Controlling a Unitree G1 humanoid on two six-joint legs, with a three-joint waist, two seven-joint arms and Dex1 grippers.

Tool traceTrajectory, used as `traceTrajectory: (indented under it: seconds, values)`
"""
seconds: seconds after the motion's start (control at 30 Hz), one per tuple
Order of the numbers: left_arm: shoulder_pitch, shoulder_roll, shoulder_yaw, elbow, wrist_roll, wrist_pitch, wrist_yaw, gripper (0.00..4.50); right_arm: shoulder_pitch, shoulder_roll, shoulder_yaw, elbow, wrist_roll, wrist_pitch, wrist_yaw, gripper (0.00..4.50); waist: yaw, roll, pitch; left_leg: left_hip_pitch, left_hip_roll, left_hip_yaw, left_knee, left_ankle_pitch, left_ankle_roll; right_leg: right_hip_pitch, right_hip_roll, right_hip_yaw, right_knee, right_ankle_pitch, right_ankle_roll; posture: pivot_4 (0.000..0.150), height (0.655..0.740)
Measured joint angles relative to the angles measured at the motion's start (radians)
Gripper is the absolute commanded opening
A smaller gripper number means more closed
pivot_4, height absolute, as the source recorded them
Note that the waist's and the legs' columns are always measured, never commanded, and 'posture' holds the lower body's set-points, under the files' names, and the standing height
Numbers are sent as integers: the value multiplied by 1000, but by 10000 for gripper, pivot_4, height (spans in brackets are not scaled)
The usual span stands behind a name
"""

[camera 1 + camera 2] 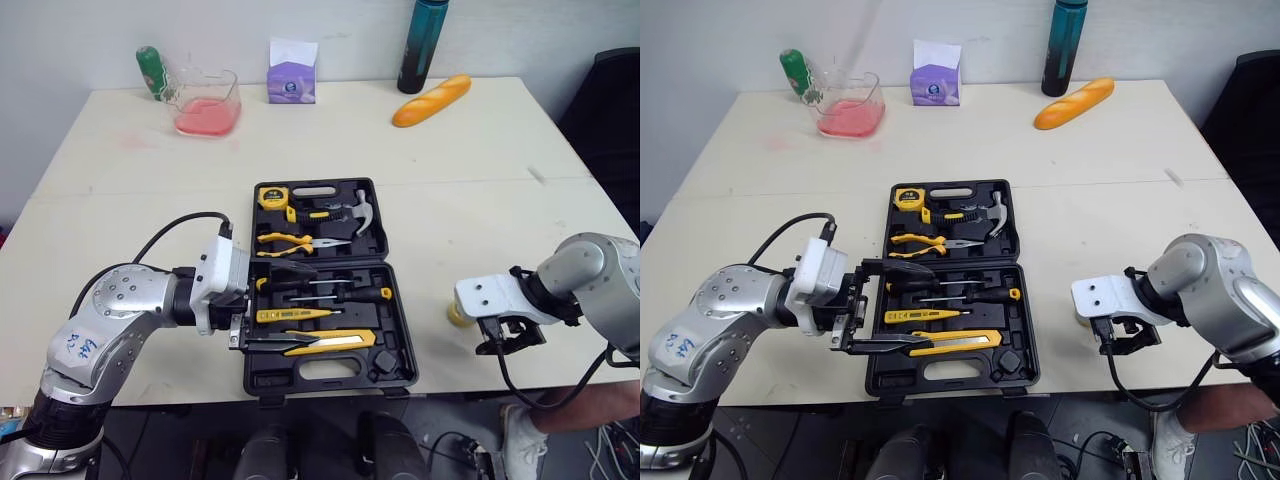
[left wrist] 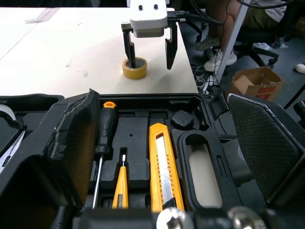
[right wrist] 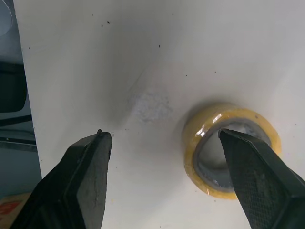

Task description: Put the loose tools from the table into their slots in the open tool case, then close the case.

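Case (image 1: pixel 265 378), black moulded plastic, open flat near front edge of pale table (image 1: pixel 480 180), hinge running left-right, lid half farther. Near half: one yellow utility knife (image 1: pixel 325 342), long axis left-right, slim screwdrivers (image 1: pixel 345 295) parallel to it. Left gripper (image 1: pixel 240 308) spread wide at case's left edge, holding nothing. Right of case, one glossy yellow tape roll (image 3: pixel 195 143) flat on table, hole up; right gripper (image 2: pixel 150 63) open, one finger in hole, other outside. Lid half: hammer (image 1: pixel 360 212), pliers (image 1: pixel 290 240), tape measure (image 1: pixel 272 196), one each. Far edge: bread loaf (image 1: pixel 430 101), dark bottle (image 1: pixel 422 45).
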State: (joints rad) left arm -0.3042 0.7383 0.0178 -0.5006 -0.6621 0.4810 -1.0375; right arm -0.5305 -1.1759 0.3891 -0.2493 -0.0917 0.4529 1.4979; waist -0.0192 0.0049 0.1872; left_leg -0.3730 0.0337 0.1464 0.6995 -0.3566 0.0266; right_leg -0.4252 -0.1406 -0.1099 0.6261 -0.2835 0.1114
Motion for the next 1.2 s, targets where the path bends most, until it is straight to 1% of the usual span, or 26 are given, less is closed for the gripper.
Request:
traceTrajectory:
  seconds: [0.07,0.1,0.23,0.27,0.43,0.6,0.7,0.8,0.83,0.9,1.03,1.2]
  values:
    - [1,0,1,-2,0,0,1,45000,-1,4,0,12,-7,-9,-1,28820,1,0,0,0,0,0,0,0,0,0,0,0,0,0,0,1500,7400]
    - [2,0,1,-3,0,0,1,45000,-1,4,0,18,-9,-16,0,24611,1,0,0,0,0,0,0,0,0,0,0,0,0,0,0,1500,7400]
    - [4,3,2,-3,-1,0,-1,45000,-1,4,0,26,-15,-24,6,3591,5,0,0,0,0,0,0,0,0,0,0,0,0,0,0,1500,7400]
    - [6,3,2,-4,-1,0,-2,45000,-2,4,0,27,-18,-25,10,378,5,0,0,0,0,0,0,0,0,0,0,0,0,0,0,1500,7400]
    - [6,5,3,-4,-1,-3,-15,45000,-9,4,0,41,-27,-41,16,378,6,0,0,0,0,0,0,0,0,0,0,0,0,0,0,1500,7400]
    - [6,2,3,-4,-1,-31,-28,45000,-57,5,-5,61,-8,-62,38,378,6,0,0,0,0,0,0,0,0,0,0,0,0,0,0,1500,7400]
    - [8,2,3,-4,1,-53,-35,45000,-111,23,-17,61,61,-54,54,378,5,0,0,0,0,0,0,0,0,0,0,0,0,0,0,1500,7400]
    - [14,2,4,-3,1,-74,-49,45000,-203,20,-3,59,172,-59,59,378,0,0,0,0,1,0,0,0,0,0,1,0,0,0,0,1500,7400]
    - [24,6,7,-1,1,-84,-60,45000,-244,17,20,47,249,-50,59,378,-4,0,0,0,2,0,0,0,0,0,0,0,0,0,0,1500,7400]
    - [37,9,10,4,1,-92,-71,45000,-276,22,62,16,318,-44,60,378,-7,0,0,0,3,0,0,0,0,0,1,-1,1,0,0,1500,7400]
    - [80,24,12,0,8,-98,-78,45000,-325,51,188,1,374,-78,62,378,-8,-1,0,0,2,0,0,-1,0,0,-1,0,1,0,0,1500,7400]
    - [152,30,13,-8,22,-106,-77,45000,-363,88,277,-93,444,-68,62,378,-9,-1,0,0,3,0,0,-1,0,-1,0,-1,1,0,0,1500,7400]
